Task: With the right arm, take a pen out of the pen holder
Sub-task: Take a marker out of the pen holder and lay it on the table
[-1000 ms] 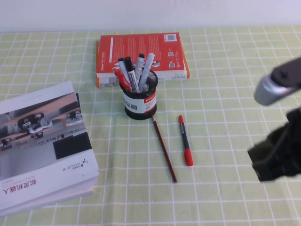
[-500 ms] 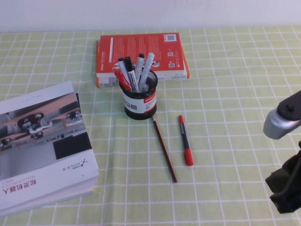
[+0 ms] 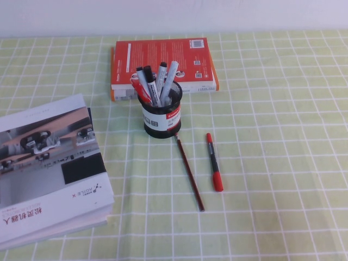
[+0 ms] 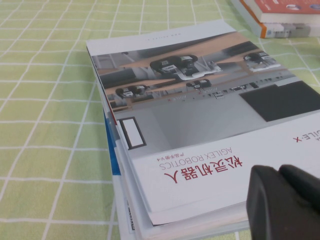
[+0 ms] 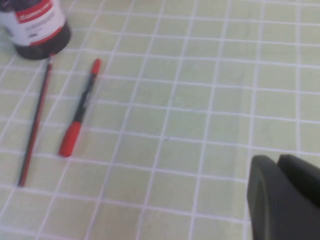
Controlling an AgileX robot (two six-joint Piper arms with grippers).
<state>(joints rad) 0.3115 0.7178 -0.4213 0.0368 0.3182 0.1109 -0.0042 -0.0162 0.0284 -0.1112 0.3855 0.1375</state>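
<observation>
A green checked tablecloth is being viewed from above, and neither arm is being shown in that high view. The pen holder, a black mesh cup, is being kept upright near the middle, just in front of an orange book. Several markers are being held in it, leaning together in a crowded bunch. A red pen and a pencil are being left loose on the cloth on the robot's side of the holder. A stack of booklets is being kept at the left.

In its wrist view, the right gripper is being held over bare cloth, well apart from the holder, with its fingers pressed together on nothing. The left gripper is being parked over the booklets, with its fingers likewise pressed together.

Several risks are being judged likely. If the fingers are not being spread before a reach, the markers would be knocked rather than grasped. Because the markers are being crowded together, two could be pinched at once. The light holder could be tipped or dragged by a slanted pull. The loose pen and pencil could be swept aside, or be picked by mistake.
</observation>
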